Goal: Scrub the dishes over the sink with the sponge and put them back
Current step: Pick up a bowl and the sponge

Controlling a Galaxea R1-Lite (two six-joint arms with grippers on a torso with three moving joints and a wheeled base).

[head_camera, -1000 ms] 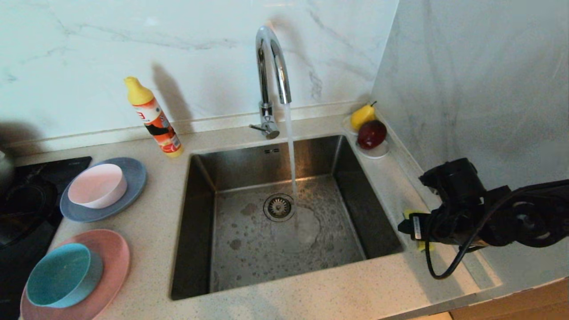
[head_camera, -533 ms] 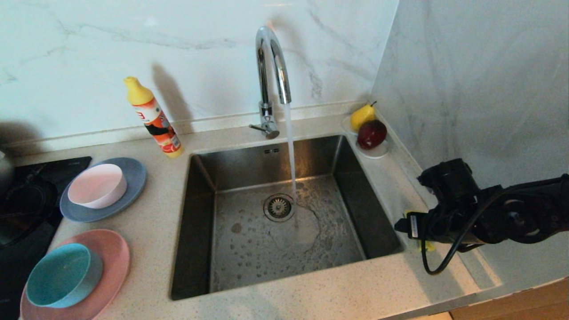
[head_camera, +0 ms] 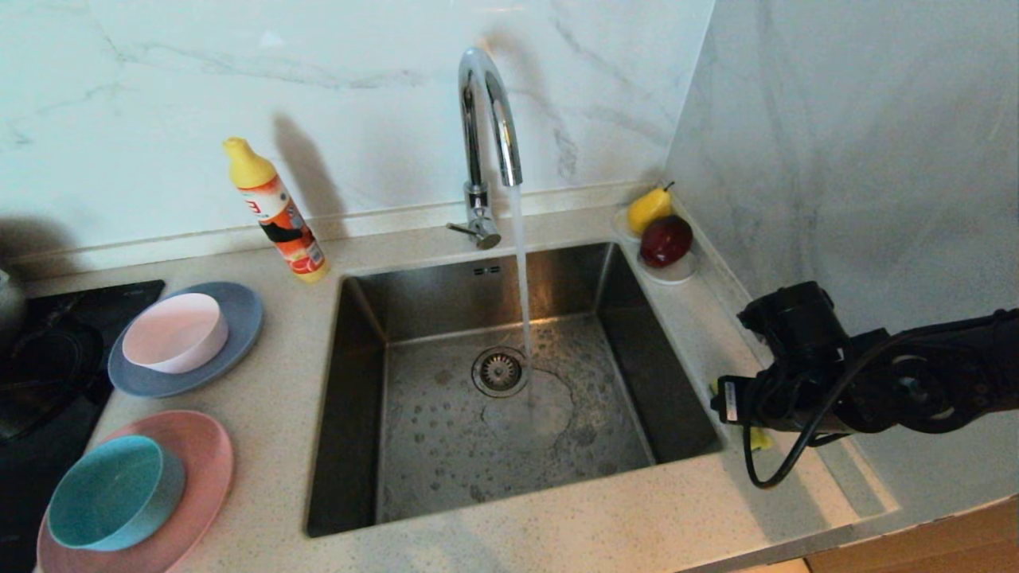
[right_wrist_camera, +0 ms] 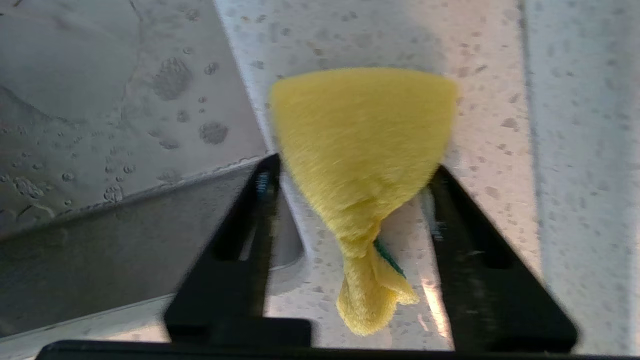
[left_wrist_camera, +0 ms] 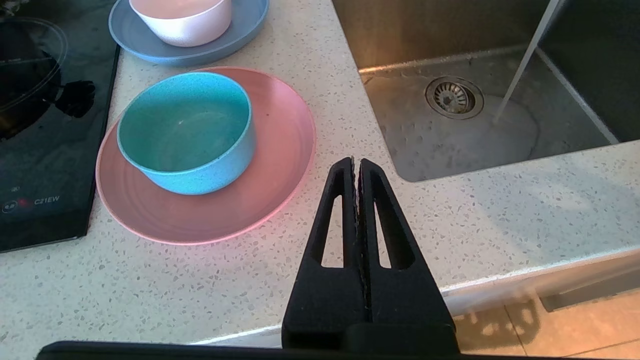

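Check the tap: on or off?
On. A stream of water runs from the tap into the sink beside the drain.

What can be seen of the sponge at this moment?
The sponge is soft, yellow and fuzzy, with a sliver of green scouring side showing. It sits on the speckled counter to the right of the sink, pinched to a crumpled point between the right gripper's black fingers. The head view shows only yellow scraps under that gripper.

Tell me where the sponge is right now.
The sponge lies on the counter right of the sink, between the fingers of the right gripper; the head view shows only yellow slivers of it.
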